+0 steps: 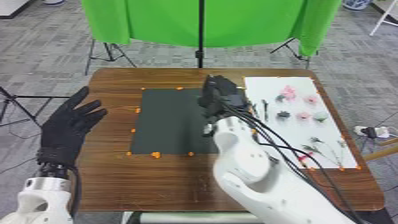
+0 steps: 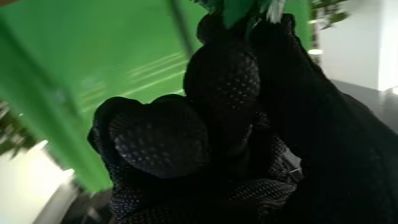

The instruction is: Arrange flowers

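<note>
Over the upper right part of the dark mat [image 1: 169,122] is my right hand [image 1: 213,97]. In the right wrist view, fingers and thumb of my right hand [image 2: 222,75] pinch a green piece [image 2: 238,9] with pale strands beside it; its lower part is hidden. A white sheet [image 1: 274,132] on the right side of the table carries pink flowers [image 1: 289,92], a dark flower head [image 1: 282,115], a pale one [image 1: 321,115] and green stems [image 1: 314,149]. My left hand [image 1: 67,125] is open at the table's left edge, palm-side unclear, holding nothing.
Orange markers [image 1: 155,155] line the mat on the brown table [image 1: 160,185]. My right forearm and its cables cross the sheet's near left part. Behind the table, green cloth [image 1: 160,22] hangs by a black stand [image 1: 200,52], with tripod legs on both sides.
</note>
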`<state>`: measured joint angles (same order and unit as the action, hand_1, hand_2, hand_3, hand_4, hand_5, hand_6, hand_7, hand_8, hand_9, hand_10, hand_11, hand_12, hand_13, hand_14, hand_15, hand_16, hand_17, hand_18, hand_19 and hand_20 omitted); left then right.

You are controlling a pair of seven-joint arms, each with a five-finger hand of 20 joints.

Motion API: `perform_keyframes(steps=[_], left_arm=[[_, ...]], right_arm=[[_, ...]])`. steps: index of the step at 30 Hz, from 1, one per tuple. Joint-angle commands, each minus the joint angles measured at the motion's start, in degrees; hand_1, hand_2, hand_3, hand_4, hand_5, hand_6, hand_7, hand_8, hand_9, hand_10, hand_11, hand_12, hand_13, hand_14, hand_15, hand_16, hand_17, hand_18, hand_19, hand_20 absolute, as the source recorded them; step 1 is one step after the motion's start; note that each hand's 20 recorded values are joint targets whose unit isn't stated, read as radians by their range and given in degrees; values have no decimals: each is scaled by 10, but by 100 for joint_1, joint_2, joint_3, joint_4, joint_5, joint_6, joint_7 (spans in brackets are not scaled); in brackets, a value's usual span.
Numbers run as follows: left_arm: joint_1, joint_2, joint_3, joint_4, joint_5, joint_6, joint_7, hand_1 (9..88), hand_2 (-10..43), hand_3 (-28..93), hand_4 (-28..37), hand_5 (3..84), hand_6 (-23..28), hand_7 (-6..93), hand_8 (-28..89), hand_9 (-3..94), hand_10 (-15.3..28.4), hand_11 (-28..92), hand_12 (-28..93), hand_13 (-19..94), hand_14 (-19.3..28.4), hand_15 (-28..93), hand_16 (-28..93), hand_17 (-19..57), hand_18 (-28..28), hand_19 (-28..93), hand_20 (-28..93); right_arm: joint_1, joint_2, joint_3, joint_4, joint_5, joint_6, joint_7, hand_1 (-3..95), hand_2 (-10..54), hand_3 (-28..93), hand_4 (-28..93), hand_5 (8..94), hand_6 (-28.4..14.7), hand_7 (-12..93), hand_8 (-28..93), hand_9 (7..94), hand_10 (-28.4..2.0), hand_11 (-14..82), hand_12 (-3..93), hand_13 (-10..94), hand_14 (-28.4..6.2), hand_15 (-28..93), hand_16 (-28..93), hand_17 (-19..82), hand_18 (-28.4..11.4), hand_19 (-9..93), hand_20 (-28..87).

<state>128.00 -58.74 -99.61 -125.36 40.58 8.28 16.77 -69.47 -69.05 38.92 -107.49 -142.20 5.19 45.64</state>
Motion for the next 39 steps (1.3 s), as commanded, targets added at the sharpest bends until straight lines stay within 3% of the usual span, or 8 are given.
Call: perform_keyframes(steps=[1,7,11,12,13,27,32,39], left_arm=[[-551,129,189,77,119,-52,-307,228,57,779,-280,355,57,126,-102,358,187,234,123,263,266,502,-59,-85,284,531,146],[-901,329,383,147,146,-21,-245,229,56,780,-278,354,57,125,-102,358,186,235,124,263,268,503,-59,-84,284,532,147],[-1593,321,754,511,170,-350,-340,230,54,782,-275,355,58,126,-101,357,186,235,124,264,267,502,-59,-84,284,532,148],[-1102,474,566,221,65,26,-62,231,54,782,-275,355,58,126,-101,358,186,235,124,264,266,502,-59,-84,284,532,148],[-1306,348,595,318,143,-128,-331,231,54,782,-275,355,58,126,-101,357,186,236,124,264,267,502,-59,-84,284,532,148],[-1375,579,714,337,31,-137,155,234,53,782,-273,354,58,126,-101,357,187,236,125,263,267,502,-59,-83,284,533,150],[-1687,493,747,446,48,-192,65,234,53,782,-272,354,58,127,-101,357,187,236,124,264,267,503,-59,-83,284,532,150],[-1589,728,901,419,-104,-44,454,236,53,782,-272,354,59,127,-101,356,187,238,124,264,267,503,-60,-83,284,533,150]], right_arm=[[501,-1283,-627,1001,459,-543,37,564,-95,738,-283,899,-51,250,156,922,-107,493,226,913,-69,656,202,533,-230,932,419],[694,-1546,-873,1468,699,-1035,441,561,-95,736,-283,894,-49,255,153,919,-109,496,224,909,-70,660,203,527,-233,932,427],[1419,-1229,-1554,1699,1331,-764,1084,557,-95,732,-283,893,-46,258,150,918,-109,500,224,908,-72,662,201,526,-234,932,432],[1012,-1576,-1104,1834,931,-1209,492,555,-95,730,-283,893,-45,259,148,918,-108,502,224,908,-72,663,201,525,-233,932,433],[933,-1618,-975,1902,973,-1272,535,553,-95,726,-283,893,-43,261,147,918,-109,504,224,907,-72,664,201,525,-233,932,433],[1648,-1366,-1825,2026,1738,-467,875,535,-95,680,-283,897,-20,243,54,914,-104,514,221,881,-77,688,192,499,-228,932,441],[1475,-1551,-1370,2208,1618,-1016,691,525,-95,676,-283,918,-8,202,38,930,-102,499,221,882,-81,689,189,496,-235,932,445],[1769,-1400,-1872,2203,1725,-740,876,499,-92,668,-283,922,4,170,14,935,-103,488,225,876,-89,691,191,487,-241,932,446]])
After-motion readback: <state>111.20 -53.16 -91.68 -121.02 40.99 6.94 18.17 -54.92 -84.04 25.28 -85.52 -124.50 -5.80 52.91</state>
